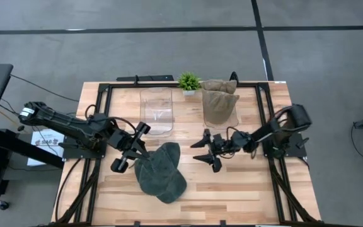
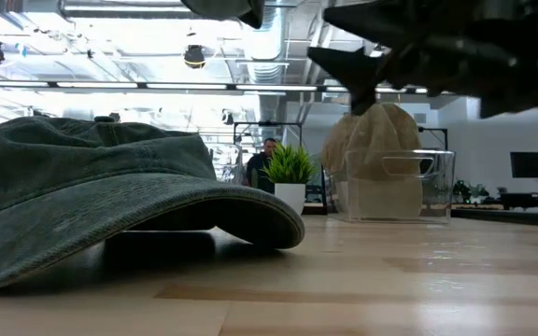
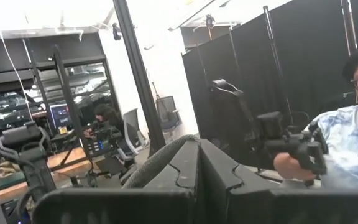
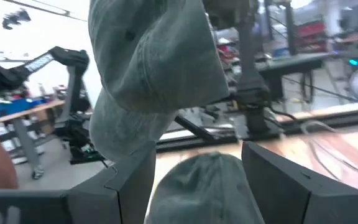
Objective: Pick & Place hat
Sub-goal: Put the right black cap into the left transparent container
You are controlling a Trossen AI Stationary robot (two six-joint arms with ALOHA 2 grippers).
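On the wooden table (image 1: 244,189), the green hats (image 1: 161,169) lie in a heap near the middle, and everything else sits around them. There appear to be 2 of them, 1 overlapping the other. From table height, one green hat (image 2: 110,191) rests crown up with its brim pointing right and toward the near edge.

To the left of the hats, the left gripper (image 1: 131,150) sits just at their left edge, and the left arm reaches in from the table's left side. Its fingers (image 3: 185,171) are pressed together, and a curved strip of grey-green fabric shows right at their tips in the left wrist view; whether it is pinched there cannot be told. Behind them in that view a person (image 3: 347,143) in a pale patterned top holds a dark device.

Behind the hats, toward the far edge, stands 1 clear bin (image 1: 157,110) with nothing visible inside, then a small potted plant (image 1: 189,82), then a 2nd clear bin (image 1: 221,108) holding tan hats (image 1: 220,98).

To the right of the green hats, the right gripper (image 1: 210,151) hovers above the wood, clear of them. Its fingers (image 4: 278,180) are partly open and hold nothing, with a green hat (image 4: 207,186) seen between them farther off.
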